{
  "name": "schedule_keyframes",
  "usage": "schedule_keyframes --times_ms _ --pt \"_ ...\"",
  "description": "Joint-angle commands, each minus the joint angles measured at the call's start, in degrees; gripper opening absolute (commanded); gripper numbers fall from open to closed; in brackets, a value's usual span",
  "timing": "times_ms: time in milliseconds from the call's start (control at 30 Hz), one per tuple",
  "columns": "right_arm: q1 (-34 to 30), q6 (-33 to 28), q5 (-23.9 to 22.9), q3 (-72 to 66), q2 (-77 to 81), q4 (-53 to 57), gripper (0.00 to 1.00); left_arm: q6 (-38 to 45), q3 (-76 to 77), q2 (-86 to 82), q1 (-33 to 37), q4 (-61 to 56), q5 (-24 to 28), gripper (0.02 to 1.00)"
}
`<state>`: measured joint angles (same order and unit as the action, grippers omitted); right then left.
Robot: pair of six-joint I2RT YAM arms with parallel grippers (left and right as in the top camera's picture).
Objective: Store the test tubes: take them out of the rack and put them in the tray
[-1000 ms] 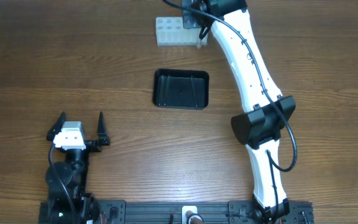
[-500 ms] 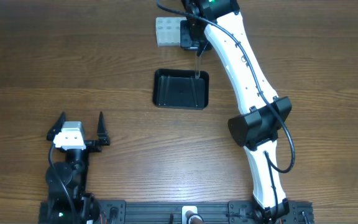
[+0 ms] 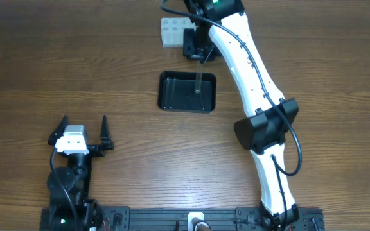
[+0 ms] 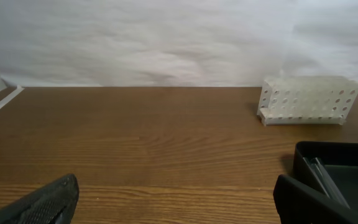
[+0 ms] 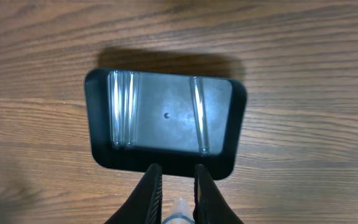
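Note:
A white test tube rack [image 3: 172, 32] stands at the far side of the table, also seen from the left wrist [image 4: 307, 99]. In front of it lies a black tray [image 3: 172, 99] [image 5: 229, 149] with three clear tubes lying in it, two together [image 5: 124, 109] and one apart [image 5: 199, 115]. My right gripper [image 3: 196, 50] [image 5: 177, 177] hangs above the tray's far edge, shut on a clear test tube [image 3: 198, 80] [image 5: 178, 211] that hangs down from it. My left gripper [image 3: 83, 122] [image 4: 176, 199] is open near the front left, far from the tray.
Bare wooden table surrounds the tray and rack. A white wall rises behind the rack [image 4: 166, 37]. The tray's corner [image 4: 334, 171] lies ahead and to the right of the left gripper.
The right gripper has moved from the rack toward the tray, carrying a tube that now hangs over the tray. The left arm has stayed still.

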<state>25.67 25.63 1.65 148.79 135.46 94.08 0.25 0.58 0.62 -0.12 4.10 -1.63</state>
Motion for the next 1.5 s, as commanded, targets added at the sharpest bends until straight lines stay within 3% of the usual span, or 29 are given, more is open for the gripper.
schedule_keyframes --times_ms 33,1500 --pt "0.4 0.7 1.4 -0.5 3.5 -0.1 0.042 0.9 -0.2 -0.4 0.3 0.1 0.7 0.998" --pt "0.2 0.7 1.6 -0.5 16.6 -4.7 0.049 0.9 -0.3 -0.4 0.3 0.1 0.7 1.000"
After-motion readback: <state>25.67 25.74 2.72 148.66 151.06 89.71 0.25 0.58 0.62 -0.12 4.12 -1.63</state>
